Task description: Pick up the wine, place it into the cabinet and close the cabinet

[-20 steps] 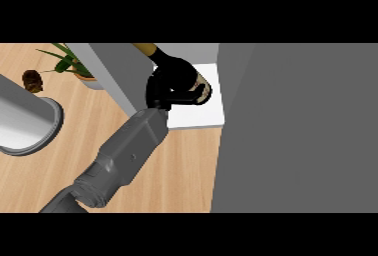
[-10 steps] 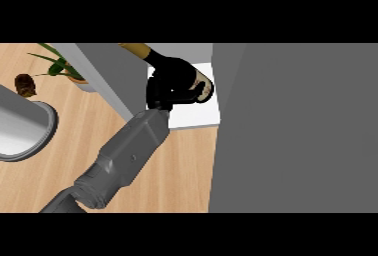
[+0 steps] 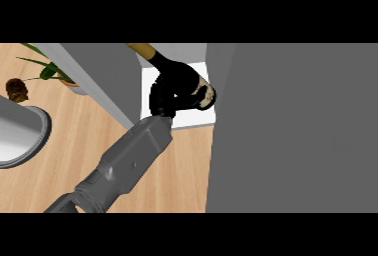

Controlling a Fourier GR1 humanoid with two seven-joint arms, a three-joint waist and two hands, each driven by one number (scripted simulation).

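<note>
A dark wine bottle (image 3: 168,62) with a tan neck and a pale label lies tilted, neck toward the upper left, over the white cabinet floor (image 3: 193,119). My left hand (image 3: 168,97) is curled round its body and hides most of it. The hand and bottle sit in the gap between the cabinet's grey left door (image 3: 103,75) and the broad grey panel (image 3: 295,130) at the right. My right hand does not show.
On the wooden counter (image 3: 74,135) at the left stand a potted plant (image 3: 46,70), a small brown object (image 3: 16,89) and a round grey vessel (image 3: 18,142). The grey panel fills the whole right side.
The hand with the bottle has gone a little further into the cabinet opening. The plant and the grey vessel have slid left in the view, and less of the white floor shows.
</note>
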